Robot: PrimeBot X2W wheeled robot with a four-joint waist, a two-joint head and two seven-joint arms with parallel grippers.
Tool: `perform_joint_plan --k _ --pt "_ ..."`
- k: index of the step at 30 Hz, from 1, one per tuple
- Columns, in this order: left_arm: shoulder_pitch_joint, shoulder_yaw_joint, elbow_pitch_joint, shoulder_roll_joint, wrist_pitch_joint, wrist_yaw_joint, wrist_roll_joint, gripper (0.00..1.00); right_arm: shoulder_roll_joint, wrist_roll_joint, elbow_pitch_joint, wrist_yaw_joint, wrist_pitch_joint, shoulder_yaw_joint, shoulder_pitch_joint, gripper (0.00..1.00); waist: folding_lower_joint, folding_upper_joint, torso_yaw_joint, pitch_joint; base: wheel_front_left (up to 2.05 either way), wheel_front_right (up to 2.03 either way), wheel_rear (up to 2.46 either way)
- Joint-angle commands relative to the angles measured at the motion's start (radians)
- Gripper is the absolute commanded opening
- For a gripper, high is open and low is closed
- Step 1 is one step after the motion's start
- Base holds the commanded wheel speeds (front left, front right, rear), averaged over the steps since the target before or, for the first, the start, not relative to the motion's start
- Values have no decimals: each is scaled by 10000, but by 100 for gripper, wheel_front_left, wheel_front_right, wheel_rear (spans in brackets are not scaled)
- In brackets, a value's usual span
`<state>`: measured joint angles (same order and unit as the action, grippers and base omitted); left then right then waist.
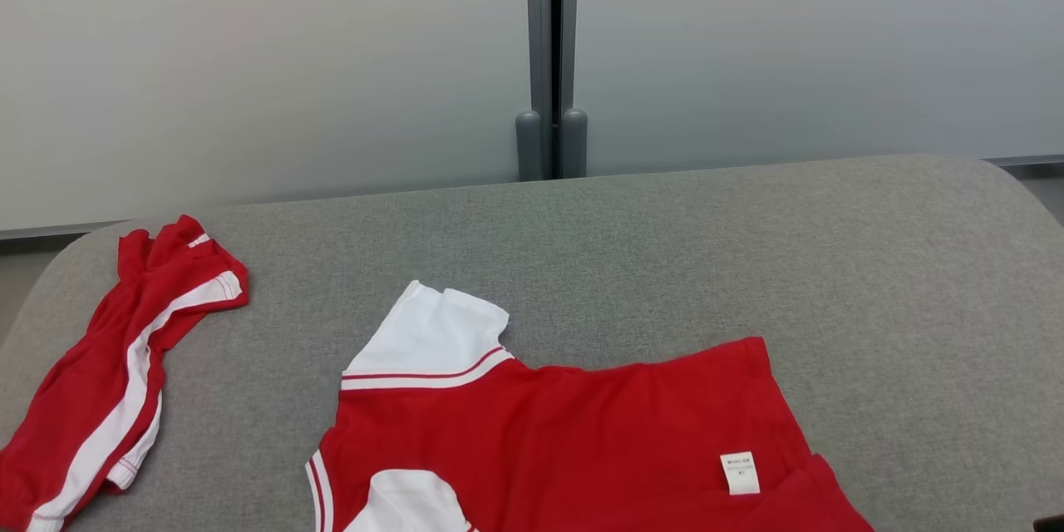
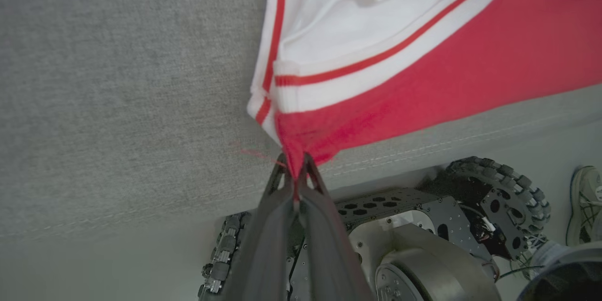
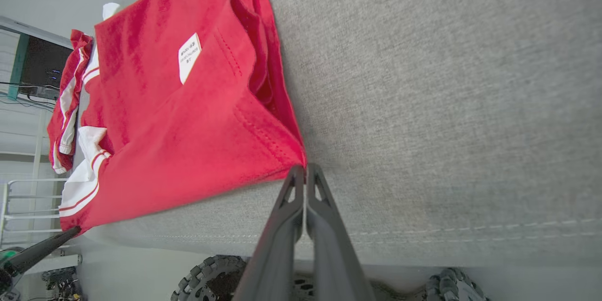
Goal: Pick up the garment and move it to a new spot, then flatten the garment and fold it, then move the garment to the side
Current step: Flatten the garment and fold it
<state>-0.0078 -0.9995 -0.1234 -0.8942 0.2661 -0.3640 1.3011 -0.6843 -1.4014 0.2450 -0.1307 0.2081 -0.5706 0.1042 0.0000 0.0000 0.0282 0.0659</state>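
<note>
At near edge of grey surface [image 1: 748, 249] | left gripper [image 2: 296, 171], right gripper [image 3: 305, 171]: each pinching a corner of the red garment [image 1: 582, 432] | step: flattening (judged) | next: let go of both corners.

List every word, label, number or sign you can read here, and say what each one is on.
Tag, white, sewn on the red shirt: a few printed lines, too small and blurred to read.
Shorts, red with white stripes: no text.
No other writing can be made out.
</note>
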Motion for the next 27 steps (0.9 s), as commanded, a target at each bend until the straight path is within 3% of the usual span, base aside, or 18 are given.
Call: perform_joint_plan --k 1,2,3,4,15,20,27 --pt "75 10 22 -26 17 -94 18 0 -23 -22 73 -2 11 94 93 0 0 0 -8 -5 0 0 0" --pt "79 27 45 -15 8 -114 26 15 18 1 105 -2 8 192 136 16 0 0 -14 -12 0 0 0" --pt "75 33 71 -6 17 -166 34 86 64 48 116 -2 32 256 184 50 0 0 -21 -16 0 0 0" --pt "42 15 108 -19 30 -206 -31 100 120 81 120 -2 68 315 236 100 0 0 -26 -18 0 0 0" --pt "-1515 428 -328 -467 1 -262 -1128 100 332 1103 -473 -10 -270 1653 -144 100 0 0 -92 -47 0 0 0" --pt "-3694 520 286 -68 836 648 -1881 100 1251 2176 -235 -10 -219 2324 -1515 100 0 0 -42 -378 0 0 0" --pt "-6342 299 2660 1467 1821 2383 -2374 100 2428 3035 632 -10 305 2489 -3580 100 0 0 79 -1296 0 0 0"
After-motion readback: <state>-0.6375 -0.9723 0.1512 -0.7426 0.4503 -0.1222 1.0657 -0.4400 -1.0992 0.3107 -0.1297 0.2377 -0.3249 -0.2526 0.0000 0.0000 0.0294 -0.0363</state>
